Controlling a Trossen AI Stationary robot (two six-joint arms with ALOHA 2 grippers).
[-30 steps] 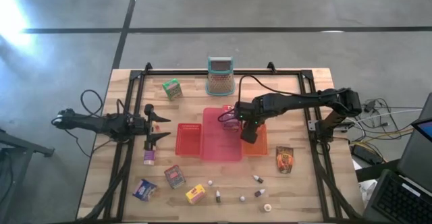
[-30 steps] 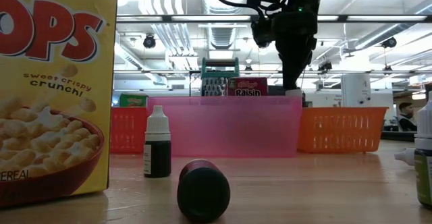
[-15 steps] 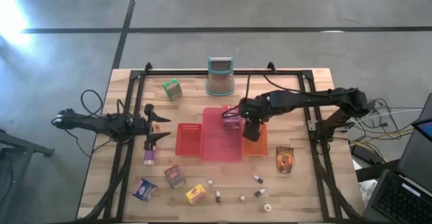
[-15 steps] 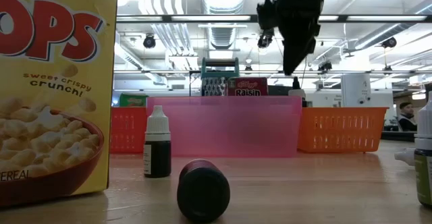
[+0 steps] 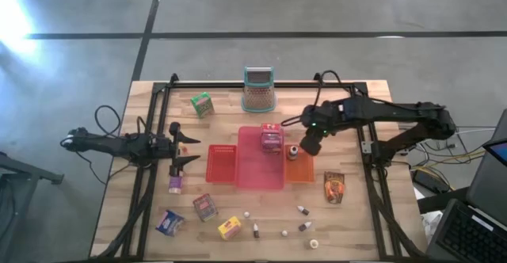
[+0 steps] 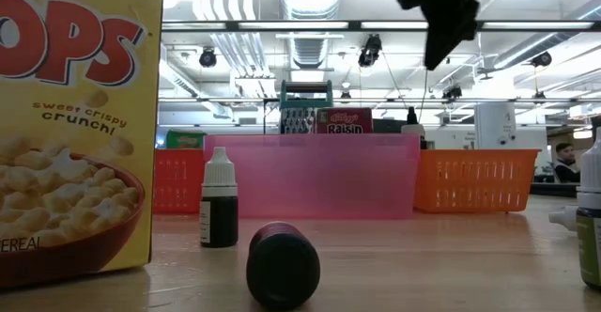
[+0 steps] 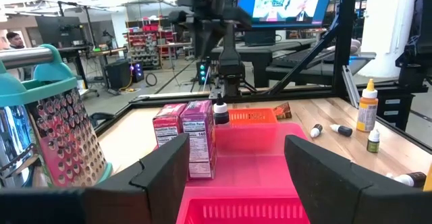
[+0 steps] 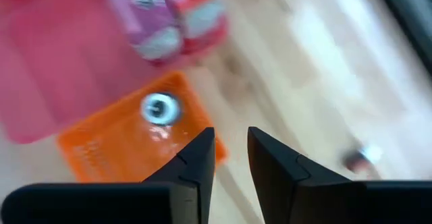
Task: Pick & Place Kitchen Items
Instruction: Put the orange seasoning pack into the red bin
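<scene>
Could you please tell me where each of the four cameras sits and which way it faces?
High: overhead, straight down; both arms, left gripper, right gripper.
Low: table height, level past cereal box to pink tray; right arm overhead.
Left wrist: past its fingers toward raisin box.
Right wrist: down past its fingers on orange tray.
All four show the pink tray.

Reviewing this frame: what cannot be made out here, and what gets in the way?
- Pink tray, low view: its frosted wall hides the contents, apart from the top of the raisin box.
- Small bottles near the table's front edge, high view: too small to read.
- Bottle in the orange tray, right wrist view: motion-blurred, only its cap shows.
- Cereal box, low view: cut off by the picture's left edge.
</scene>
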